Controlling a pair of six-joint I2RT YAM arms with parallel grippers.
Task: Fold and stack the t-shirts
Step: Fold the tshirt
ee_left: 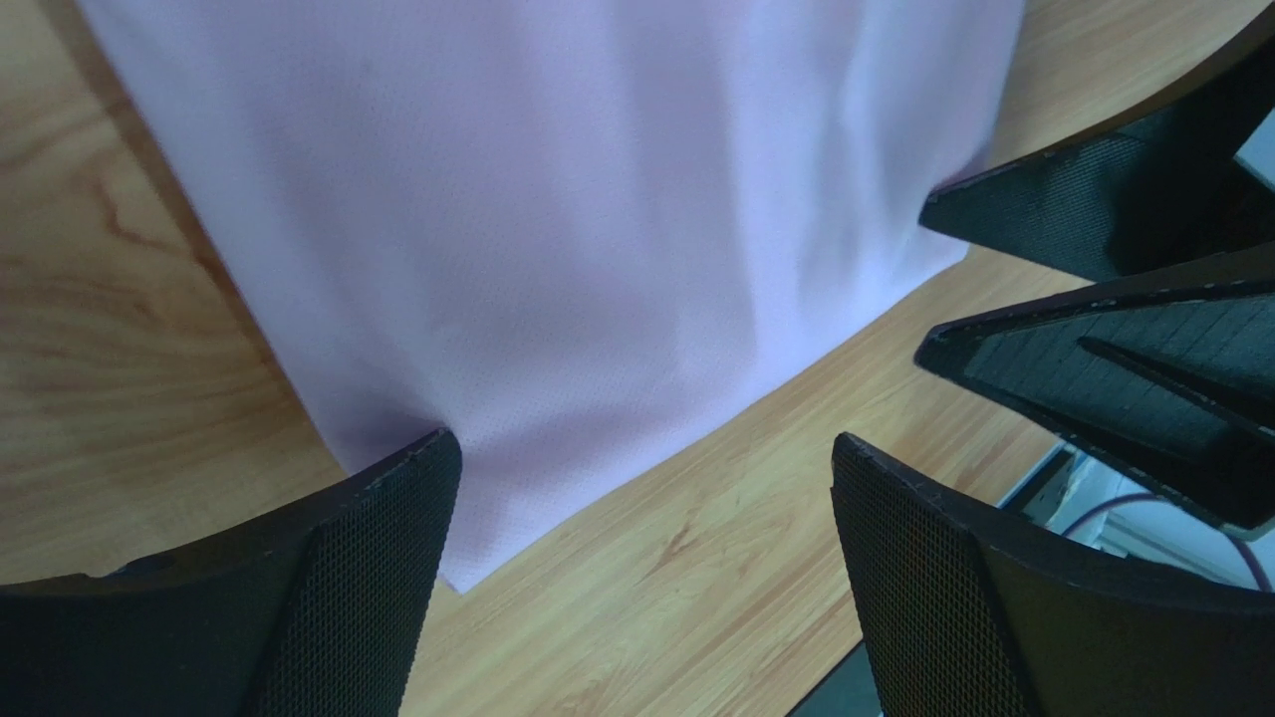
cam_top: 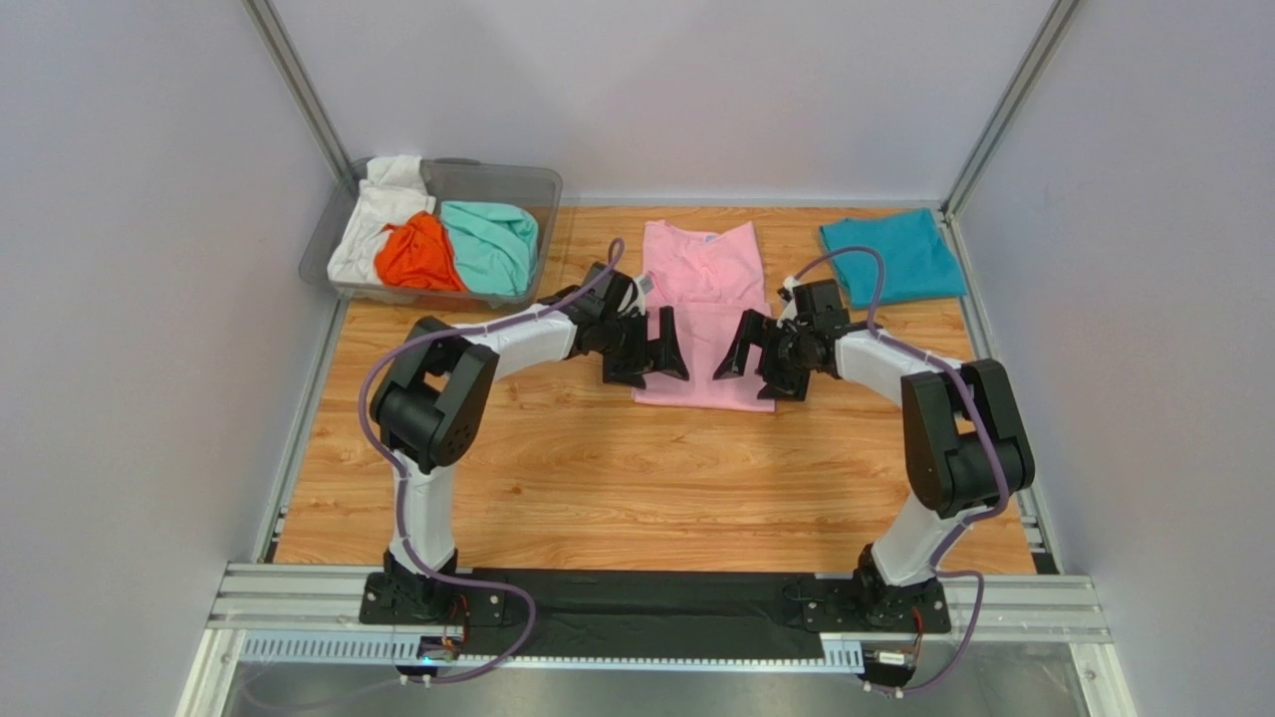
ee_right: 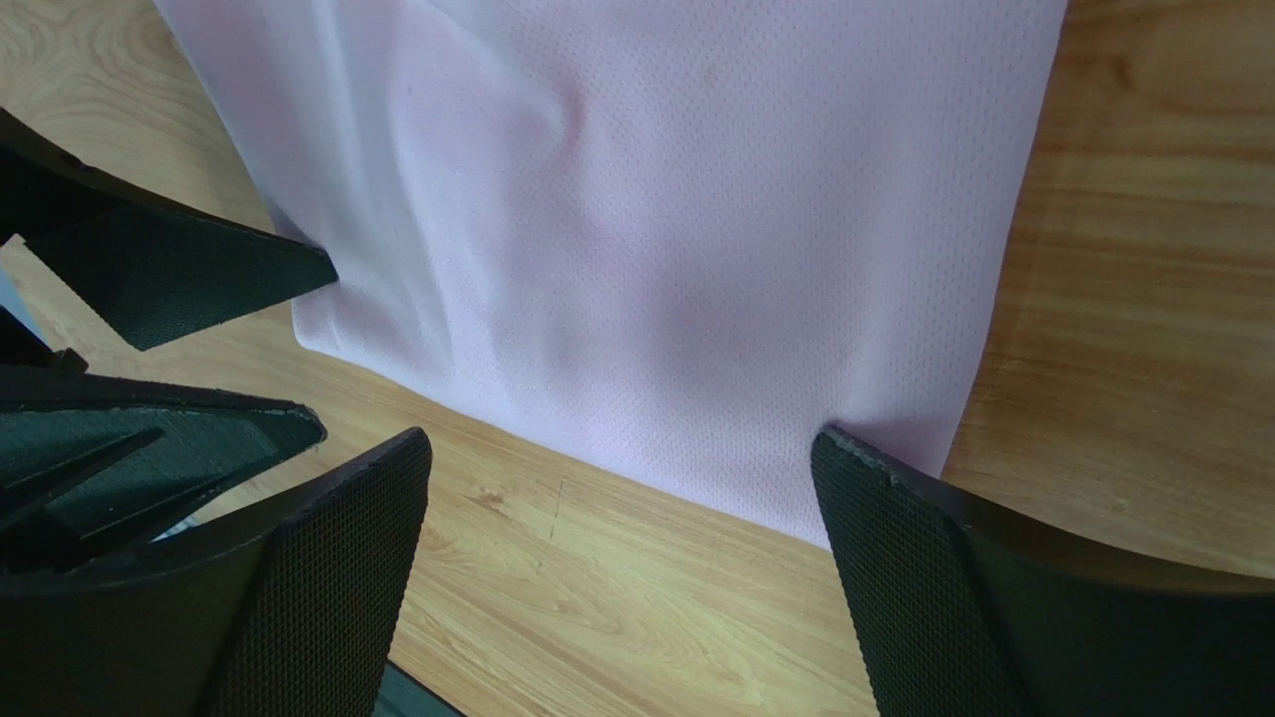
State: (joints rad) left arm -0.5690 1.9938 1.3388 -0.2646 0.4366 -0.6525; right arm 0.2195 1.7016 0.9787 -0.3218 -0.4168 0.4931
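The light pink t-shirt lies flat on the wooden table, folded into a long strip with its neck at the far end. My left gripper is open and hovers over the strip's near left corner. My right gripper is open and hovers over its near right corner. The left wrist view shows the pink cloth above the near hem, with wood between the fingers. The right wrist view shows the same hem of the pink t-shirt. A folded teal-blue t-shirt lies at the far right.
A clear plastic bin at the far left holds white, orange and mint-green t-shirts. Grey walls close the table on three sides. Bare wood lies between the shirt and the arm bases.
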